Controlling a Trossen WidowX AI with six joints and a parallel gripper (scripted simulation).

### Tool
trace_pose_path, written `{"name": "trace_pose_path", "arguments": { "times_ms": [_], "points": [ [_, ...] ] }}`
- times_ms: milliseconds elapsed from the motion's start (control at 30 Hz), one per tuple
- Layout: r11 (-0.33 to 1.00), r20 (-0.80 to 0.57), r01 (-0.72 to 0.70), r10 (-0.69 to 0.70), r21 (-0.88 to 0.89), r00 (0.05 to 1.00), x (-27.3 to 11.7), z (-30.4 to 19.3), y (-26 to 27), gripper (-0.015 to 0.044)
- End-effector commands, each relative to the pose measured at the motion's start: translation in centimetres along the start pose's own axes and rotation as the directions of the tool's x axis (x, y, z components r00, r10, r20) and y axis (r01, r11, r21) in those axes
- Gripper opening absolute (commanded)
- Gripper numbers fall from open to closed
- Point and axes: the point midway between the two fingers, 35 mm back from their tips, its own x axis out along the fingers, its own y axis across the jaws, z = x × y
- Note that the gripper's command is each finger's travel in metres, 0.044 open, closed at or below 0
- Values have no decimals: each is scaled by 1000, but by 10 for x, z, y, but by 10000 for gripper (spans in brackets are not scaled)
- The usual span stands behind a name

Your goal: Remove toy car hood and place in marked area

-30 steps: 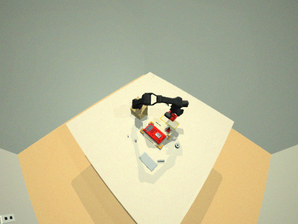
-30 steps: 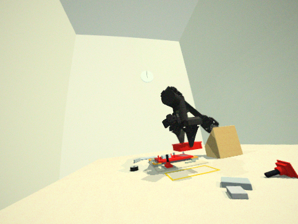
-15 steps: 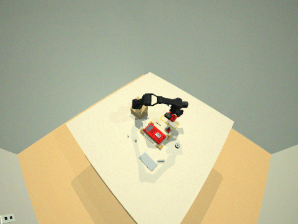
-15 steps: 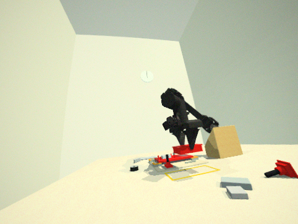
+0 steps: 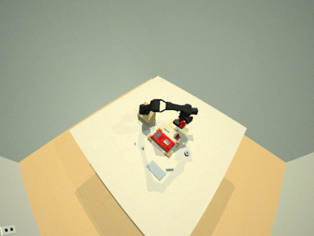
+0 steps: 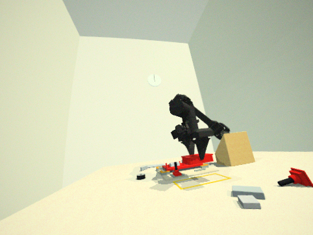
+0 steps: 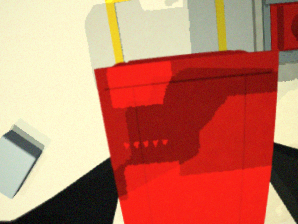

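Pincer (image 5: 182, 122) (image 6: 197, 156) (image 7: 189, 157) fingers grip the red hood (image 5: 183, 124) (image 6: 193, 159) (image 7: 195, 120) from both sides, one dark finger at each edge. The hood is off the toy car (image 5: 160, 141) (image 6: 185, 166) (image 7: 284, 27) and hangs from the pincer above the counter (image 5: 195, 195) (image 6: 97, 208) (image 7: 50, 65). Seen from overhead, it overlaps one end of the yellow outline of the marked area (image 5: 187, 133) (image 6: 206, 184) (image 7: 114, 35); how high it sits over the surface is hard to judge, though it looks low. The outline runs out from beneath the hood in the wrist view.

The red body of the car is near the pincer, beside the marked area, with its orange corner pieces resting close to the counter. A small black wheel (image 5: 187, 152) (image 6: 140, 176) lies beyond the car's end, apart from the pincer. Farther from the pincer, past the car, are a flat pale plate (image 5: 157, 170) and a short grey bar (image 5: 169, 169) near it. A tan block (image 5: 147, 120) (image 6: 240, 149) stands well to one side of the pincer.
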Motion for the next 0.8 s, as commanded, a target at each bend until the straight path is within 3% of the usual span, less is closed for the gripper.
{"name": "trace_pose_path", "arguments": {
  "times_ms": [0,767],
  "points": [
    [1000,3,2,-2,-4,1000,2,1,0,0],
    [1000,3,3,-3,-4,1000,17,0,-1,0]
  ]
}}
